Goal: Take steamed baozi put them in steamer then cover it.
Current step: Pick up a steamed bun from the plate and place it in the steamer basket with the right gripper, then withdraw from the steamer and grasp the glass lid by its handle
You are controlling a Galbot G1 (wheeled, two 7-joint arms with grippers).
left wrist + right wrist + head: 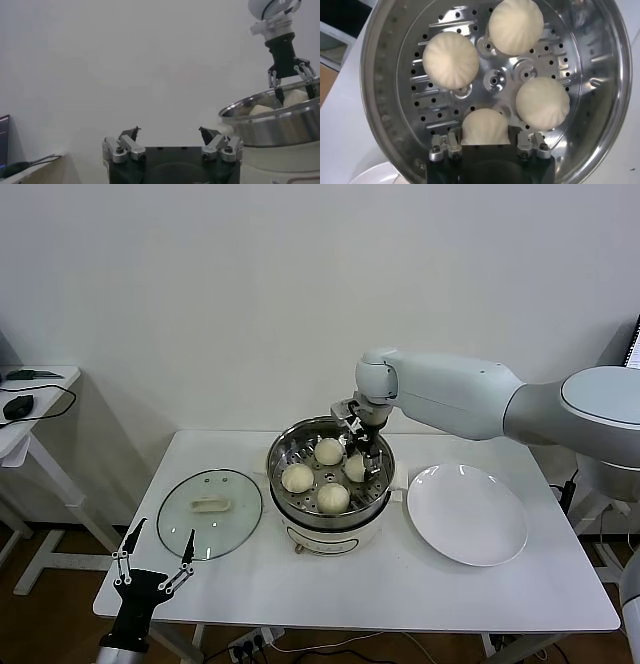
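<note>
The steamer [278,474] stands mid-table on its white base, and several baozi lie on its perforated tray [420,107]. Three lie free [450,60] [516,26] [542,102]. My right gripper [358,456] reaches down into the pot, its fingers against the sides of the fourth baozi [485,125], which rests low on the tray at the pot's right side [356,468]. The glass cover [185,529] with its cream handle lies flat on the table left of the steamer. My left gripper [162,531] hangs open and empty at the table's front left corner, below the cover.
An empty white plate [467,514] lies right of the steamer. A side desk with a black cable [20,406] stands at the far left. The left wrist view shows the steamer's side [270,125] and my right gripper [292,92] above it.
</note>
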